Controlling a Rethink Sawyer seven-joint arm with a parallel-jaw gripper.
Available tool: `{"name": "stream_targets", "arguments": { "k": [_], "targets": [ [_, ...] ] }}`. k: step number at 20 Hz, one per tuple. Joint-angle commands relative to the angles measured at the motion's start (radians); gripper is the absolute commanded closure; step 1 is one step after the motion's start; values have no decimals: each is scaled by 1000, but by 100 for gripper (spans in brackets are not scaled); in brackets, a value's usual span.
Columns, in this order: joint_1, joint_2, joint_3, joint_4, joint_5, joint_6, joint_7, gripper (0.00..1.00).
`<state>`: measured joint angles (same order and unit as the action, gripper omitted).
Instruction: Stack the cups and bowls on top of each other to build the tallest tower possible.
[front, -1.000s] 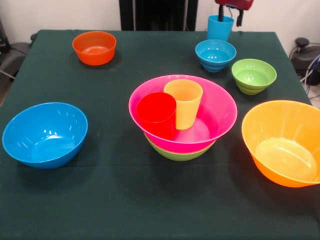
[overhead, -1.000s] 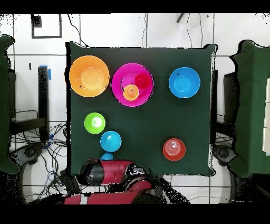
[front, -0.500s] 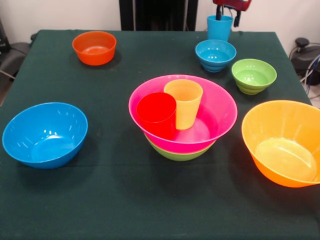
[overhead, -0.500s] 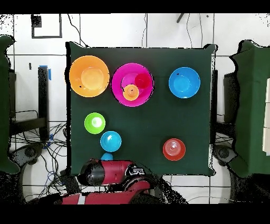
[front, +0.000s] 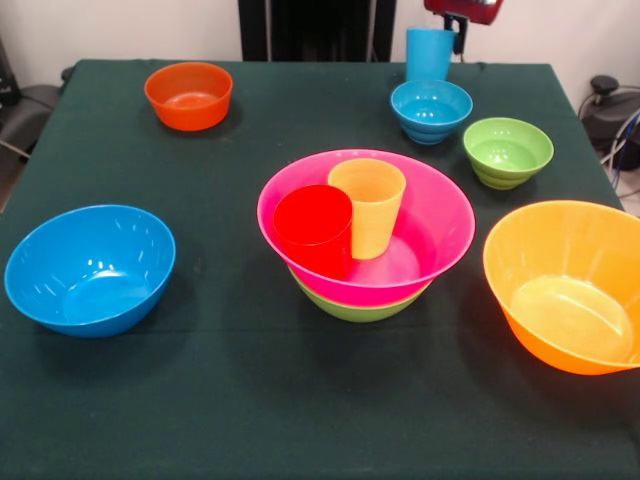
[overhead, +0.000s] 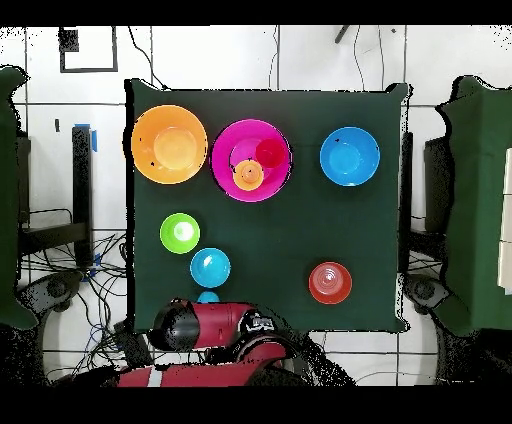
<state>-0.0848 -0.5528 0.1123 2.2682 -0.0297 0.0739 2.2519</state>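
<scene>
The light blue cup (front: 430, 54) is at the table's far edge, behind the small blue bowl (front: 431, 110). My gripper (front: 452, 26) comes down at the top edge and is open at the cup's rim; only its tips show. In the overhead view the arm covers all but a sliver of the cup (overhead: 208, 297). The tower stands mid-table: the large pink bowl (front: 445, 205) sits on the medium green bowl (front: 350, 308) and holds the red cup (front: 315, 232) and the yellow cup (front: 368, 207) side by side.
The small green bowl (front: 507, 152) is right of the small blue one. The large yellow-orange bowl (front: 565, 285) is at the near right, the medium blue bowl (front: 90, 268) at the near left and the small orange bowl (front: 188, 95) at the far left.
The light blue cup has shifted a little to the left with the gripper. The bowls and the other cups have not moved.
</scene>
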Motion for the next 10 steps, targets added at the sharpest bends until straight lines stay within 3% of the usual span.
{"name": "stream_targets", "arguments": {
  "k": [1,6,10],
  "targets": [
    [4,21,36,-110,-20,-86,88,100],
    [20,-27,25,-119,10,-41,94,100],
    [33,-111,-13,-161,34,153,59,100]
  ]
}}
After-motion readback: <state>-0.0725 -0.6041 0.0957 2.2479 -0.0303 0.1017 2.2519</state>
